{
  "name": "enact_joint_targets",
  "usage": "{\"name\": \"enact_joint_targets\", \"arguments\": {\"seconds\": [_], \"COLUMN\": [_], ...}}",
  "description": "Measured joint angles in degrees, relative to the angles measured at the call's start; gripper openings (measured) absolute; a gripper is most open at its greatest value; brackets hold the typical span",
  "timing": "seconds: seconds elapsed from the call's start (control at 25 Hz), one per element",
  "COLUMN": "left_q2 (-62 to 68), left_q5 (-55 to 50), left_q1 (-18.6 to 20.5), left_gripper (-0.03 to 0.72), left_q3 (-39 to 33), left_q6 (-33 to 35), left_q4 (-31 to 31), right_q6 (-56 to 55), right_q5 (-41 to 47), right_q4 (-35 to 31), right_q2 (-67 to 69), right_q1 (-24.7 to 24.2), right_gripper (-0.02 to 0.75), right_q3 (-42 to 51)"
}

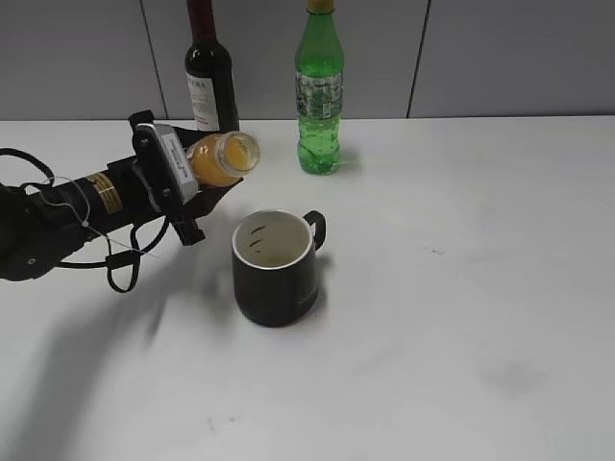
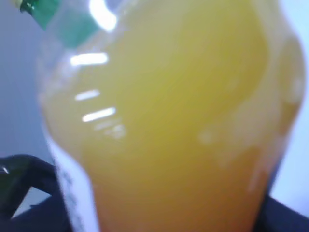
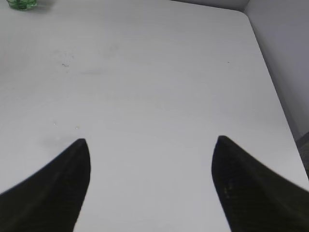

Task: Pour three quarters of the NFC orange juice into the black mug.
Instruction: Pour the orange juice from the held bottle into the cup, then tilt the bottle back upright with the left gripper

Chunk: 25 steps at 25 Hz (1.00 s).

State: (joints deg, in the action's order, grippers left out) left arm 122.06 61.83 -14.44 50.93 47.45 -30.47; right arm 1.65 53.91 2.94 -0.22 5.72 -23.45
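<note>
My left gripper [image 1: 188, 184] is shut on the NFC orange juice bottle [image 1: 224, 157] and holds it tipped nearly sideways, its open neck pointing right, above and left of the black mug [image 1: 276, 268]. No juice stream shows. The mug stands upright mid-table, white inside, handle at the back right. In the left wrist view the bottle [image 2: 169, 121] fills the frame with cloudy orange liquid. My right gripper [image 3: 150, 145] is open and empty over bare table; it does not show in the exterior view.
A dark wine bottle [image 1: 210, 72] and a green soda bottle [image 1: 319, 91] stand at the back, behind the juice. The green bottle's base shows in the right wrist view [image 3: 20, 4]. The table's right edge [image 3: 275, 92] runs near the wall.
</note>
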Motion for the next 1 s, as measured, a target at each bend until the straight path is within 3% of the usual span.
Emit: {"name": "enact_joint_targets", "arguments": {"seconds": [0.44, 1.0], "left_q2": [0.00, 0.00], "left_q5": [0.14, 2.32], "left_q1": [0.00, -1.55], "left_gripper": [0.469, 0.469], "left_q3": [0.00, 0.00], "left_q6": [10.31, 16.97], "left_q4": [3.73, 4.09], "right_q6": [0.02, 0.02], "right_q5": [0.00, 0.00], "right_q4": [0.00, 0.00], "right_q2": [0.00, 0.00], "right_q1": [0.00, 0.00], "right_gripper": [0.594, 0.594], "right_q3": [0.00, 0.00]}}
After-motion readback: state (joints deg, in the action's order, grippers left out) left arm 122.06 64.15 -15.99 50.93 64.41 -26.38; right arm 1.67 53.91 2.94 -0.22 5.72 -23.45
